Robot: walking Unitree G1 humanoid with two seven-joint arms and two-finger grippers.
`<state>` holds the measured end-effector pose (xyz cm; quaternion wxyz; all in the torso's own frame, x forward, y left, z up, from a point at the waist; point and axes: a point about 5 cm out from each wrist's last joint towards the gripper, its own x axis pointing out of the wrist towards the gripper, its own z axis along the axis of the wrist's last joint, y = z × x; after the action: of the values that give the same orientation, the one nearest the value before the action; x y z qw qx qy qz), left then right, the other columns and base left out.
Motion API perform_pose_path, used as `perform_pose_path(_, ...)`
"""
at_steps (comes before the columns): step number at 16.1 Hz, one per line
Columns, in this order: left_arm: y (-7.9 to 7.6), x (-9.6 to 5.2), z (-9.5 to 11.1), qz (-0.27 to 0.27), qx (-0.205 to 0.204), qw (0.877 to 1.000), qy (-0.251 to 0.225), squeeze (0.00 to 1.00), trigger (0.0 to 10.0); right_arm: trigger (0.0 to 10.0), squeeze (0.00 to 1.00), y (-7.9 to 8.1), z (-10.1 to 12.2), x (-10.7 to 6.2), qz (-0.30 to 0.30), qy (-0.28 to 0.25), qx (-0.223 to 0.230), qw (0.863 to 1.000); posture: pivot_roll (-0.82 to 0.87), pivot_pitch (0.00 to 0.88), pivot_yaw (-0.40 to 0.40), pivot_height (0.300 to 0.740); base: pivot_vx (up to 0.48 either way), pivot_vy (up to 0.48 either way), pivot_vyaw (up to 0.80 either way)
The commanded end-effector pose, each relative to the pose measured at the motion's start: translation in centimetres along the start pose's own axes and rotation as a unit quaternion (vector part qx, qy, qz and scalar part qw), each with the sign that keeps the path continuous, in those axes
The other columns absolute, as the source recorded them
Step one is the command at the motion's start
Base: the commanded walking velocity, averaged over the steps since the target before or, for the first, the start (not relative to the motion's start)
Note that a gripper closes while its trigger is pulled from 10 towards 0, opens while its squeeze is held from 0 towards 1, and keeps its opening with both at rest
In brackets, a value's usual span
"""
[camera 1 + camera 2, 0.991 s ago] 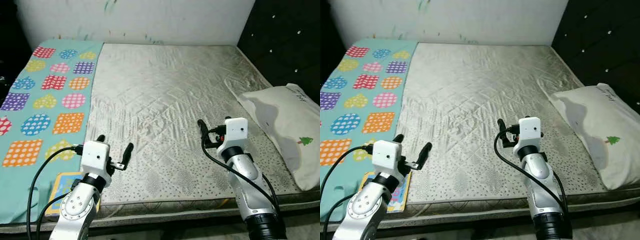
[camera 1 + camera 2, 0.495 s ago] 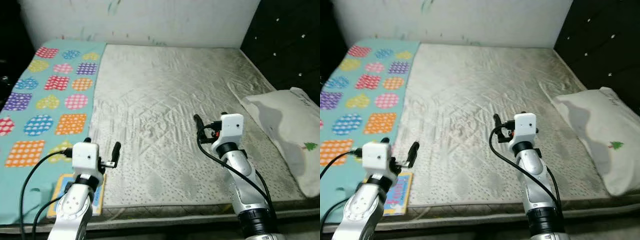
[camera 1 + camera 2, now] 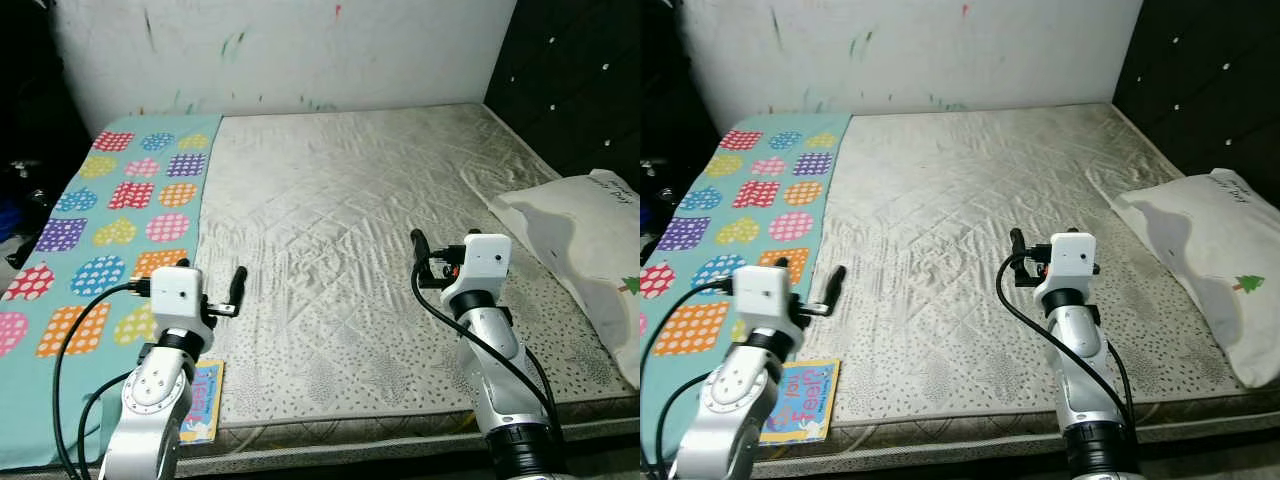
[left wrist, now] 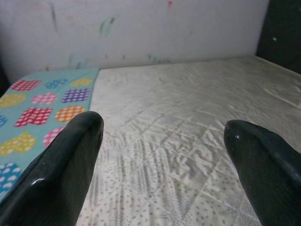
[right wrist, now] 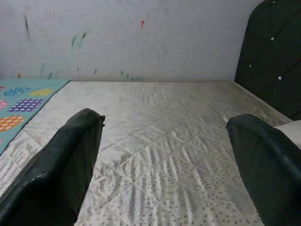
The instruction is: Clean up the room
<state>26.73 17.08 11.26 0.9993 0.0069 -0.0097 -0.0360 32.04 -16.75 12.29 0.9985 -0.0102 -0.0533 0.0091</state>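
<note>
booklet [image 3: 200,401], thin picture book, flat at mattress [image 3: 340,230] near edge beside patterned sheet [image 3: 110,215], just under left gripper [image 3: 205,288]. likely light, bendy, slippery; pinch an overhanging edge. left and right gripper [image 3: 432,252] both spread, empty. pillow [image 3: 590,240] on right.

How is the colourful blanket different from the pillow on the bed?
The blanket is teal with bright dotted hearts and squares; the pillow is white with a small green tree. The blanket lies flat along the robot's left side of the mattress; the pillow is plump, at the right edge. Both rest on the mattress.
</note>
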Motion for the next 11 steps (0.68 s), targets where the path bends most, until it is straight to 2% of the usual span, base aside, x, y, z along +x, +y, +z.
perform_pose_path(1,0.6,-0.2,0.4,0.017,-0.003,1.000,-0.007,0.00,10.0,10.0,0.00,0.2,0.4,-0.1,0.008,-0.008,-0.005,1.000,-0.06,0.035,0.006,0.740,0.000,0.000,0.00)
perform_pose_path(3,1.3,-0.9,-0.1,0.036,-0.006,0.999,0.002,0.00,10.0,10.0,0.00,0.1,0.3,-0.3,0.011,-0.005,-0.006,1.000,-0.06,0.047,-0.004,0.740,0.000,0.000,0.00)
perform_pose_path(9,1.4,-1.7,-0.4,0.040,-0.014,0.999,0.009,0.00,10.0,10.0,0.00,0.6,0.1,-0.5,0.021,0.006,0.001,1.000,-0.05,0.064,-0.027,0.740,0.000,0.000,0.00)
perform_pose_path(11,1.5,-1.9,-0.5,0.049,-0.021,0.999,0.013,0.00,10.0,10.0,0.00,0.6,0.0,-0.5,0.026,0.010,-0.001,1.000,-0.05,0.075,-0.039,0.740,0.000,0.328,-0.80)
